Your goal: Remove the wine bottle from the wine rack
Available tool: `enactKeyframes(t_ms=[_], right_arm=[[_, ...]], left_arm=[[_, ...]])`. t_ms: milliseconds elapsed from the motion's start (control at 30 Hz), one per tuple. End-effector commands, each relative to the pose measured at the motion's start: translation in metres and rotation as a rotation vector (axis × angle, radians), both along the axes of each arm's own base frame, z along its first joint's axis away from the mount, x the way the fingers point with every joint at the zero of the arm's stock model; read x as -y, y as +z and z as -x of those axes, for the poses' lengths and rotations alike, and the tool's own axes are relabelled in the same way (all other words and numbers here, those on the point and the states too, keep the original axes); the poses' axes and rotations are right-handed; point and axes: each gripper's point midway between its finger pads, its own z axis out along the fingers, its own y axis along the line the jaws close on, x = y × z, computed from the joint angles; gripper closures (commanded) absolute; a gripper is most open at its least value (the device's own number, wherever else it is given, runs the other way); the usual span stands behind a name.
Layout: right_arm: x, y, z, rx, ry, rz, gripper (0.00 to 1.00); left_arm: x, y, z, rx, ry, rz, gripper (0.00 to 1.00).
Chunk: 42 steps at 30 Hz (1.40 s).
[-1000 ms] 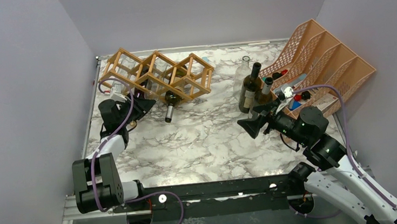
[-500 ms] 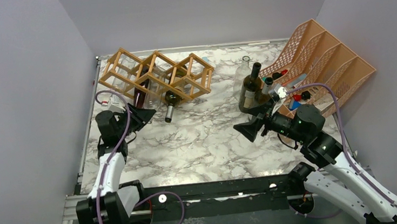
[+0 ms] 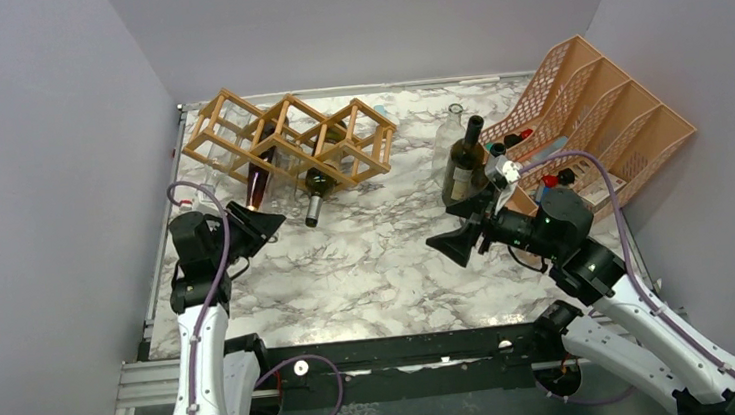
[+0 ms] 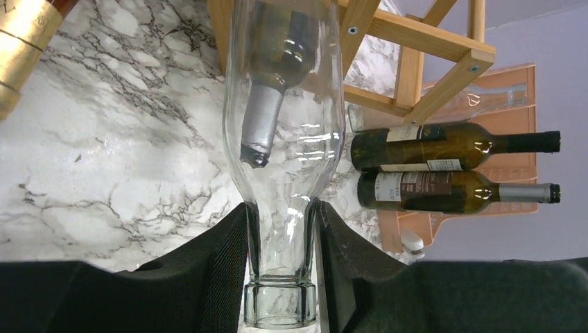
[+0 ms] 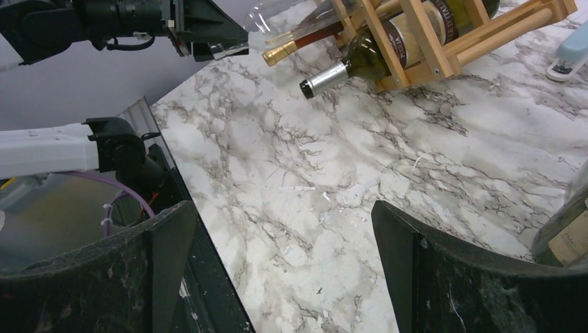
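My left jaws pinched the neck of the clear wine bottle [image 4: 283, 159], its body reaching ahead to the wine rack [image 4: 423, 38]; whether it had cleared the cell I could not tell. My right jaws hung spread wide over the marbled surface [image 5: 312, 208].

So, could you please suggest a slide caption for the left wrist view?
Left end effector grips a clear glass bottle by its neck at the wine rack, two dark bottles beyond.

Marble table [image 3: 388, 256]: wine rack [image 3: 287, 139], upright bottles [image 3: 462, 167]
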Motion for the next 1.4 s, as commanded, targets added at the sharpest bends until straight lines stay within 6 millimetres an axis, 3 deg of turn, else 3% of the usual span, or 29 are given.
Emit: enactKeyframes(t_ms=[0,633,933,1100,1267,1367], right_arm=[[-0.004,0.013,0.006,0.041,0.049,-0.026,0.0],[-0.016,0.001,-0.001,-0.012,0.077,-0.034,0.0],[-0.034,0.015,-0.005,-0.032,0.135,-0.038,0.0],[-0.065,0.023,0.003,-0.007,0.205,-0.011,0.0],[-0.117,0.01,0.01,0.06,0.261,0.124,0.0],[-0.147,-0.002,0.002,0.078,0.264,0.18,0.0]], left_arm=[[0.001,0.021,0.003,-0.001,0.027,0.043,1.0],[-0.026,0.109,0.005,0.126,0.145,-0.163,1.0],[-0.035,0.114,0.019,0.095,0.126,-0.302,1.0],[-0.044,0.114,0.03,0.084,0.141,-0.39,1.0],[-0.049,0.108,0.04,0.062,0.137,-0.48,1.0],[-0.05,0.099,0.044,0.043,0.116,-0.521,1.0]])
